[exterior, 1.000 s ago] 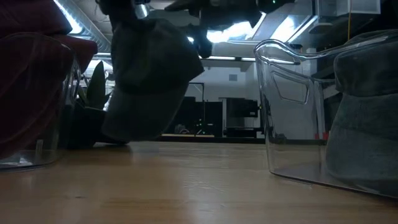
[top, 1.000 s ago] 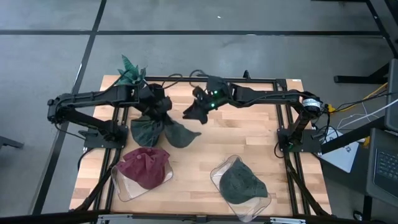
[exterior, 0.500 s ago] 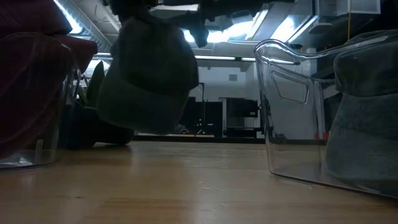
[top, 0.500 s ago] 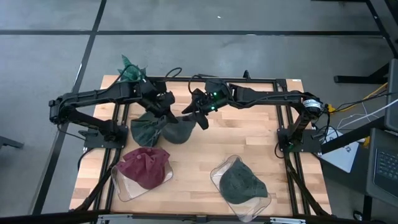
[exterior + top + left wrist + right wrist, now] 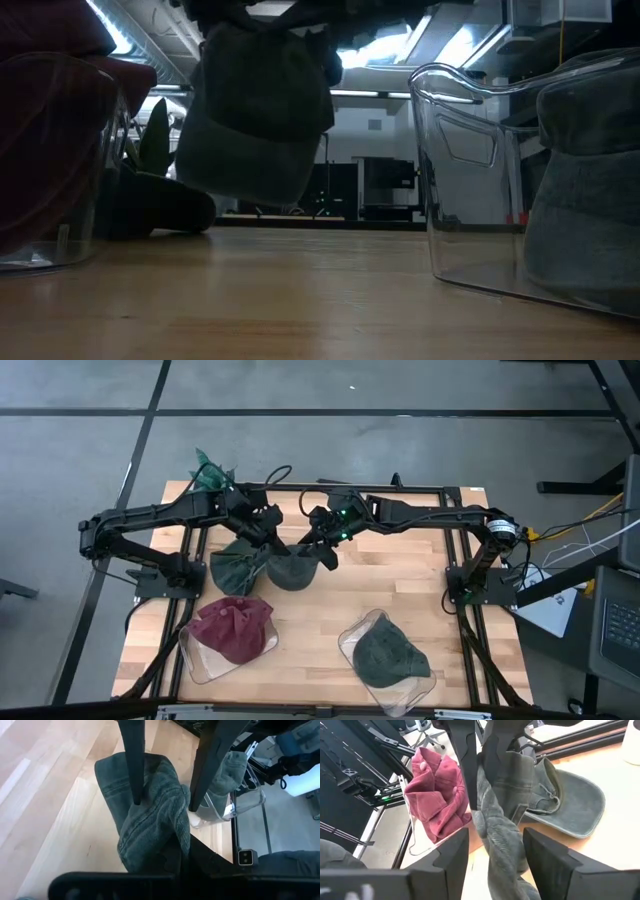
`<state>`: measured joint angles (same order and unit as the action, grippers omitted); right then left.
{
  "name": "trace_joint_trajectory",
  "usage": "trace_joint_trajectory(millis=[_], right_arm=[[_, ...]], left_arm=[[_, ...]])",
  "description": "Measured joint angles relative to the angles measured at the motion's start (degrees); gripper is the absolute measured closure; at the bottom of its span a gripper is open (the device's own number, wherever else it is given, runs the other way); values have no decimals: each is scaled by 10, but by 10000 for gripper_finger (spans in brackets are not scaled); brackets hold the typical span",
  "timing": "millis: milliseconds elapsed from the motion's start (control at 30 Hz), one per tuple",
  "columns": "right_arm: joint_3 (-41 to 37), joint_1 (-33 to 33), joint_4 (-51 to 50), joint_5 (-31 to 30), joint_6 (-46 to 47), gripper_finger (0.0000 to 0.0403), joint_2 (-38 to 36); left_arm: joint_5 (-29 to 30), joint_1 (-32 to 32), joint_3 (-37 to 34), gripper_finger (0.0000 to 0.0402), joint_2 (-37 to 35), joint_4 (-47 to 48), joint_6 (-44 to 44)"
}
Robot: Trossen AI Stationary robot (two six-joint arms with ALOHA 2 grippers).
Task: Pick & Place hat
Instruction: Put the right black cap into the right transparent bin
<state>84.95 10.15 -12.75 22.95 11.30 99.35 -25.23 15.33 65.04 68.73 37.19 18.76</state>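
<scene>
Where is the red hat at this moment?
In the high view, the red hat sits in a clear bin at the table's front left, below the left gripper.

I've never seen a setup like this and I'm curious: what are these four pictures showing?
Two dark robot arms work at a wooden table. One camera looks straight down, one sits at table height, and one rides on each wrist. The left gripper and right gripper meet mid-table, only the left pinching one dark green fabric cap, lifted off the wood. Another green cap lies beside it. Near the front, one clear plastic bin holds a dark red cap; a second bin holds a green one.
</scene>
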Motion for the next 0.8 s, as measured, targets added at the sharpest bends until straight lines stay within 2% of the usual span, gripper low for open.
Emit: trace_joint_trajectory(millis=[67,167,367,600,800], right_arm=[[0,0,0,6,4,229,0],[0,0,0,25,24,269,0],[0,0,0,41,51,385,0],[0,-2,0,56,133,396,0],[44,-16,-61,48,137,398,0]], left_arm=[[2,0,0,398,0,0,-5],[5,0,0,398,0,0,-14],[39,0,0,398,0,-1,-36],[39,-1,0,384,0,-3,-72],[40,-13,0,351,-3,-31,-97]])
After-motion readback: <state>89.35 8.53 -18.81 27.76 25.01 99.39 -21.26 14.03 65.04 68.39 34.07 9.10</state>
